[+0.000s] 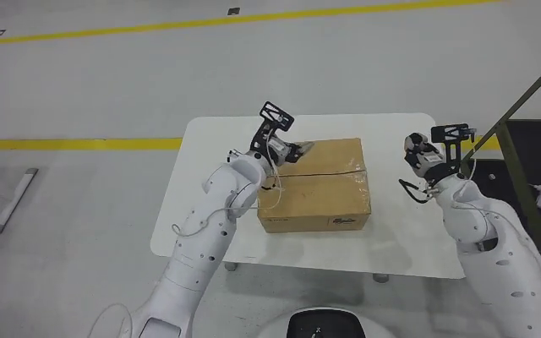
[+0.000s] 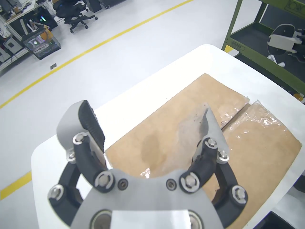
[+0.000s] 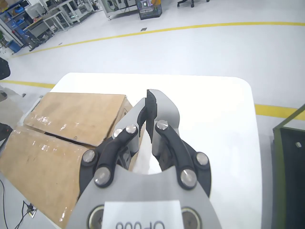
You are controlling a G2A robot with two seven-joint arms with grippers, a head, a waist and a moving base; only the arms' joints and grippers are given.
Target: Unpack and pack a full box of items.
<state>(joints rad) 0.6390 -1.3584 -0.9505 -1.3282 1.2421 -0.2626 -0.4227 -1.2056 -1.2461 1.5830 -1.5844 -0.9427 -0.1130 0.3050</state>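
A brown cardboard box [image 1: 321,182] lies on the white table [image 1: 397,127], its two top flaps down with a dark seam between them and shiny tape across the top. My left gripper [image 1: 297,150] hovers open over the box's far left corner, nothing between its fingers. In the left wrist view the box [image 2: 250,144] fills the space beyond the left gripper [image 2: 147,117]. My right gripper [image 1: 416,150] is shut and empty, held above bare table to the right of the box. The right wrist view shows the box [image 3: 71,113] beside the right gripper [image 3: 146,106].
A green metal cart [image 1: 511,127] stands just off the table's right edge; the left wrist view shows white parts on the cart's shelf [image 2: 283,36]. Yellow floor lines run behind the table. Bare table lies right of the box.
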